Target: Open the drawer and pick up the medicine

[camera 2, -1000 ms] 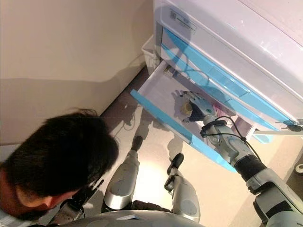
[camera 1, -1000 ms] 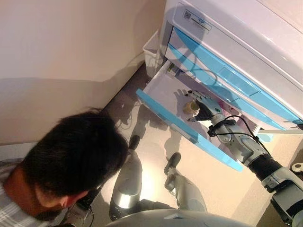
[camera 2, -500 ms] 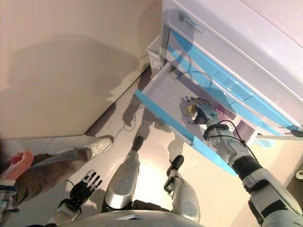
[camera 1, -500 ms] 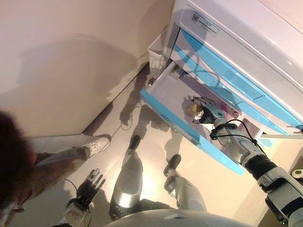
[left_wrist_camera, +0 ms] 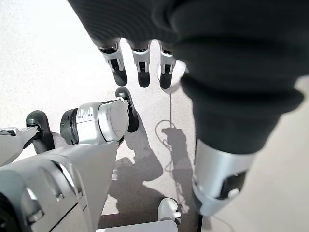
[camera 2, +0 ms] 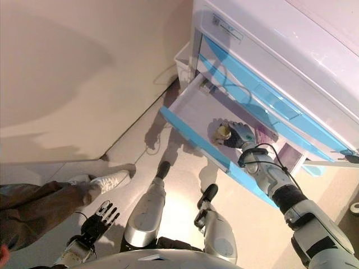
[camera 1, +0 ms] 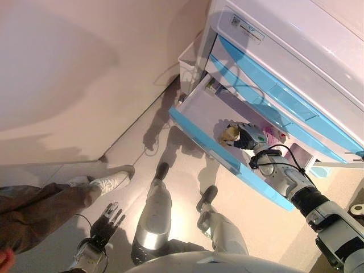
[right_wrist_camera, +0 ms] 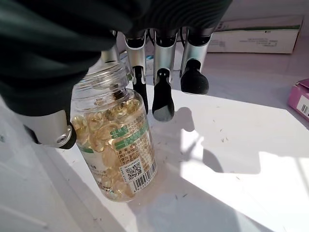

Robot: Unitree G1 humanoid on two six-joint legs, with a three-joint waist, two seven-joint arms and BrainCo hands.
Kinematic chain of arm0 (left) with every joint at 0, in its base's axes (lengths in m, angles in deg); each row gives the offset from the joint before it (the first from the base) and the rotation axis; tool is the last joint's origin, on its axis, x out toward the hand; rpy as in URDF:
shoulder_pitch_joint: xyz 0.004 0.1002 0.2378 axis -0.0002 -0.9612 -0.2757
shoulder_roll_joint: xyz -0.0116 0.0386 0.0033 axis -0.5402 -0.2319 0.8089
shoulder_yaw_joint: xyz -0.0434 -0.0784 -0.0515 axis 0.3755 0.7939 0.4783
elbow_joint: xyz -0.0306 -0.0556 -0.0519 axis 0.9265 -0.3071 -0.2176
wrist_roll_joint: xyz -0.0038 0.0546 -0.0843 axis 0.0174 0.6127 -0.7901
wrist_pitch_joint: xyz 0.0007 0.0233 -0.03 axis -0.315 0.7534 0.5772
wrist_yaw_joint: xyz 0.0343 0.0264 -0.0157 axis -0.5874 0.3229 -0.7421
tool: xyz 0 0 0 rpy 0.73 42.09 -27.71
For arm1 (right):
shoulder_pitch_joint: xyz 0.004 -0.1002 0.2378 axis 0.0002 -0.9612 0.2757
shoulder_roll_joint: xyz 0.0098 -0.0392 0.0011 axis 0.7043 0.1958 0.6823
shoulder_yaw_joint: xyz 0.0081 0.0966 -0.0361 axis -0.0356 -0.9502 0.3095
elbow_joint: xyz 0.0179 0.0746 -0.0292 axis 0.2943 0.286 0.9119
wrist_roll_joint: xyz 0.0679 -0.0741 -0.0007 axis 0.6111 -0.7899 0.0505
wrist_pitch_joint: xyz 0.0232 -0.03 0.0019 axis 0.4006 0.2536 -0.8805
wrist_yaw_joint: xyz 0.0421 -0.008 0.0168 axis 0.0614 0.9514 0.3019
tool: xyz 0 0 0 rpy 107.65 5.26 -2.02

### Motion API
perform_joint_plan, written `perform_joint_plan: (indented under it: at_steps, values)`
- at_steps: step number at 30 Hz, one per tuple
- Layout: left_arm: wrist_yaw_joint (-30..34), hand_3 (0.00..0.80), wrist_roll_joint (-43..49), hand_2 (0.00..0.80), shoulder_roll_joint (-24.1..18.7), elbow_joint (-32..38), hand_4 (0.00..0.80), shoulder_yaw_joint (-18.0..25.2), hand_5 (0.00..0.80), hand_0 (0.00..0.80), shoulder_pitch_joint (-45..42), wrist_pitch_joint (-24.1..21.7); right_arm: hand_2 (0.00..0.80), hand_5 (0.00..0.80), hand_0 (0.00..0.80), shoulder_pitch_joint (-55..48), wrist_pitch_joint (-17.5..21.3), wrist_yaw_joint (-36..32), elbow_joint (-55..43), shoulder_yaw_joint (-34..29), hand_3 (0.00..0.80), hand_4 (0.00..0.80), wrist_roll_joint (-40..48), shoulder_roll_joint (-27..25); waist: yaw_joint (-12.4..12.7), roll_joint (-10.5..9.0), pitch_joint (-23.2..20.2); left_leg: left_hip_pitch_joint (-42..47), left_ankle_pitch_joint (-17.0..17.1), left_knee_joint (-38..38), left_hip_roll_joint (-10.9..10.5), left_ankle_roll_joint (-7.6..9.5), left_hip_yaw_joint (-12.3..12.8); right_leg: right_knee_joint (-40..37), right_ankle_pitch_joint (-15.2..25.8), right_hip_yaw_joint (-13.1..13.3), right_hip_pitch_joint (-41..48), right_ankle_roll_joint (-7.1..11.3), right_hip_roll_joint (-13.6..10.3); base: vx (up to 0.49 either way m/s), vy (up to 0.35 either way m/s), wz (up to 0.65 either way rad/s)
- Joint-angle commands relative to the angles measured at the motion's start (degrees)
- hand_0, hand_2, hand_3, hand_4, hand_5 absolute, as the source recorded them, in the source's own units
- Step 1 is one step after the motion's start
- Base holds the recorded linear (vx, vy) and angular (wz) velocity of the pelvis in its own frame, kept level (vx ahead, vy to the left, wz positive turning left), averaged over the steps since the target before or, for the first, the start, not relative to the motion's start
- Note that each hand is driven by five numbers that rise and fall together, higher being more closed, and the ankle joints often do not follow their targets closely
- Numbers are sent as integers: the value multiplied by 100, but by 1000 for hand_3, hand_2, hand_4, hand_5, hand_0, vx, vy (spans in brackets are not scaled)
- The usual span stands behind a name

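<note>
A blue-fronted drawer of the white cabinet stands pulled open. My right hand is inside it, thumb and fingers closed on a clear medicine bottle full of yellow capsules. The bottle is tilted over the white drawer floor, and in the right wrist view my thumb presses its side. My left hand hangs low at my left side over the floor, fingers straight and empty.
A pink box and a white box also lie in the drawer. A white bin stands left of the cabinet. A person's legs and white shoe are on the floor at my left.
The person's head has left the view; only legs and a shoe show now. The camera has shifted. My right hand's fingers have curled in round the bottle.
</note>
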Motion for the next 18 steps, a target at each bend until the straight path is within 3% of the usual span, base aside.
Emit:
perform_joint_plan:
  at_steps: [1,9,18]
  values:
    - [49,0,185,0,-186,28,0,-202,0,0,-341,70,800,800,800,161,201,158,-180,293,800,800,118,-104,1,-57,-220,-269,-110,67,-227,293,89,531,-170,142,-1,242,-11,0,0,0]
    - [77,0,232,0,-185,65,0,-161,0,0,-372,65,800,800,800,179,483,171,-348,292,800,800,77,-184,-8,-93,-269,-218,-110,-10,-224,295,97,482,-153,170,14,270,7,0,0,0]
    - [-18,0,350,0,-34,102,0,-44,0,0,-522,24,800,800,800,-100,964,-336,-1910,4,800,800,78,-682,-169,-166,-561,13,-99,-214,-172,285,220,425,-159,305,94,333,18,-3,8,-4]
